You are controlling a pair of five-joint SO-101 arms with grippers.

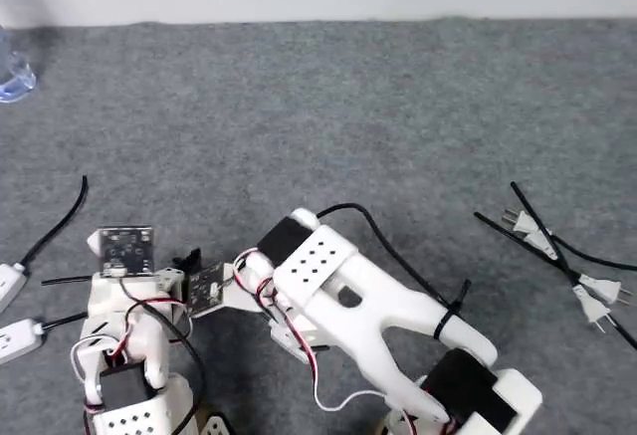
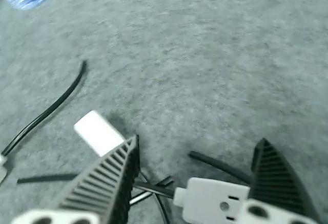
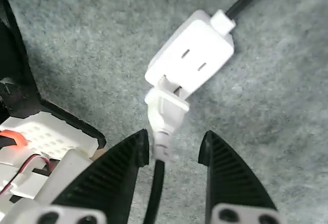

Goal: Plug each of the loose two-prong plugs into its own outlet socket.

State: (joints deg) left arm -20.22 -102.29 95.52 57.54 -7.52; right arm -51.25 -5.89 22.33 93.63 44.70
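At the far left edge of the grey table we see two white outlet blocks w/ black cords, the upper block and the lower block, both near the left arm. In the left wrist view the left hand is released, fingers spread wide. A white socket piece lies low between them, close to one finger; we can't tell if it touches. A black cord curves over the table beyond. The right arm extends across toward the left arm. Its wrist view shows the right hand released, fingers either side of a white two-prong plug w/o clamping it. The plug's prongs meet the end of a white outlet socket at a tilt; we can't tell how far in they go. Well apart at the right, on crossing black cords, lie a first loose plug, a second loose plug and, just beside that, a third loose plug.
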